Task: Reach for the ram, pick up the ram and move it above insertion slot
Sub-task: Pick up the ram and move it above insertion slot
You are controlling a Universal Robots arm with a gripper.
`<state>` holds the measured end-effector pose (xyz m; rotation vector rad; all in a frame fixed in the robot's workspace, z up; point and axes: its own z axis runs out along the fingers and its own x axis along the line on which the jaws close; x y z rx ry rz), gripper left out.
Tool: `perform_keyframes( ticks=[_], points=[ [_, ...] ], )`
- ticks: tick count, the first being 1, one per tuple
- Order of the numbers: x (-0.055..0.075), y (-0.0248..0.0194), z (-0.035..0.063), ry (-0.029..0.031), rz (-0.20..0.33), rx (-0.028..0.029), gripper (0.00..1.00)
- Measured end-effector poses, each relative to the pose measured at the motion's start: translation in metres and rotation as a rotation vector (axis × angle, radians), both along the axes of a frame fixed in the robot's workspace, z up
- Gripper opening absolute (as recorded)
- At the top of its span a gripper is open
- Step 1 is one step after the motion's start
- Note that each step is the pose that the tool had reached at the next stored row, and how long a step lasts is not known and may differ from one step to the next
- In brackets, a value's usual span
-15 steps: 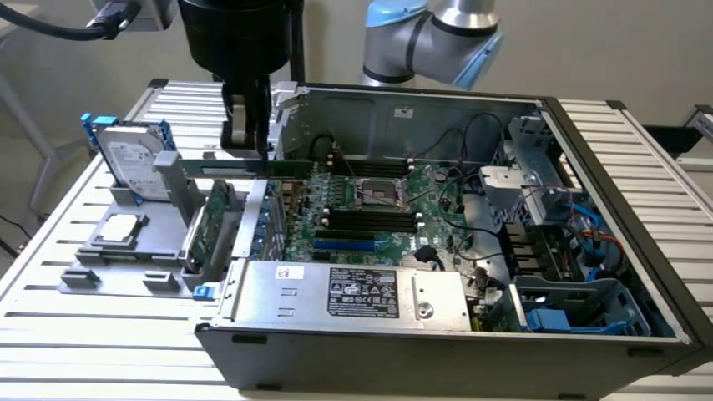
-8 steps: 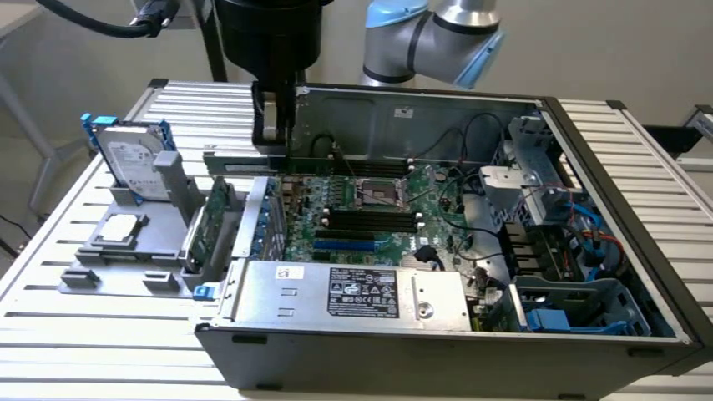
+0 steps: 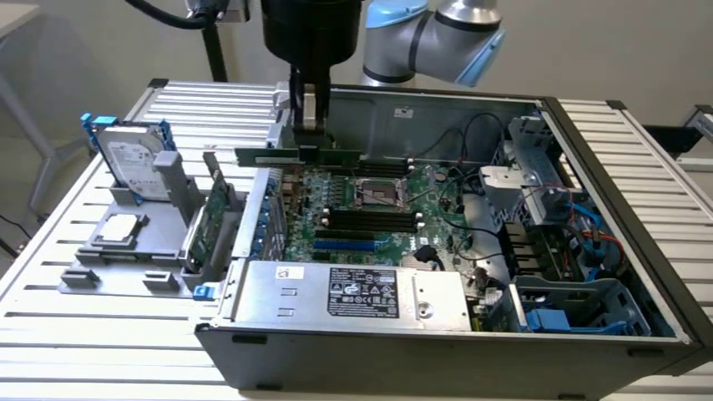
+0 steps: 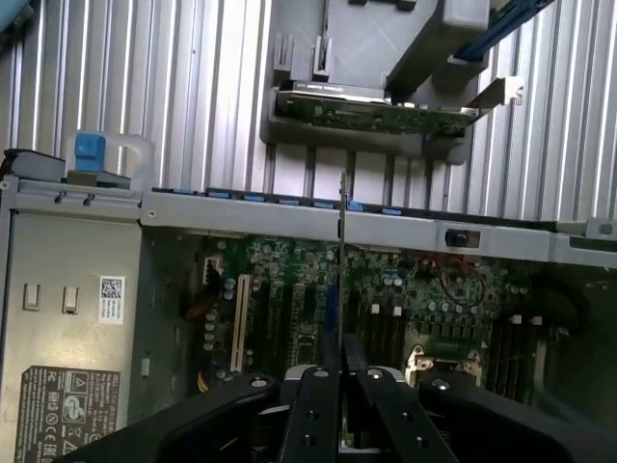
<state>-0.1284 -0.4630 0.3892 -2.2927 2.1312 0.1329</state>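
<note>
My gripper point(image 3: 309, 125): one, clamped on the ram
Ram point(image 3: 299, 155): one green stick in my fingers, level above the motherboard
Open computer case point(image 3: 624, 251): one
Motherboard point(image 3: 368, 209): one
Power supply box point(image 3: 356, 294): one, silver with a label
Hard drive point(image 3: 134, 163): one, upright in a blue frame
Grey holder point(image 3: 117, 263): one
Expansion card point(image 3: 209, 221): one, standing in the holder
</note>
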Motion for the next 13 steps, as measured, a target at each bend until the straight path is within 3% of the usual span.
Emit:
perform_keyframes(
  ticks=[6,13],
  points=[
    [0.017,0.0123,-0.0001,0.0000,0.000,0.0001,0.13],
    [0.034,0.0297,-0.0005,0.0000,0.000,0.0001,0.13]
  ],
)
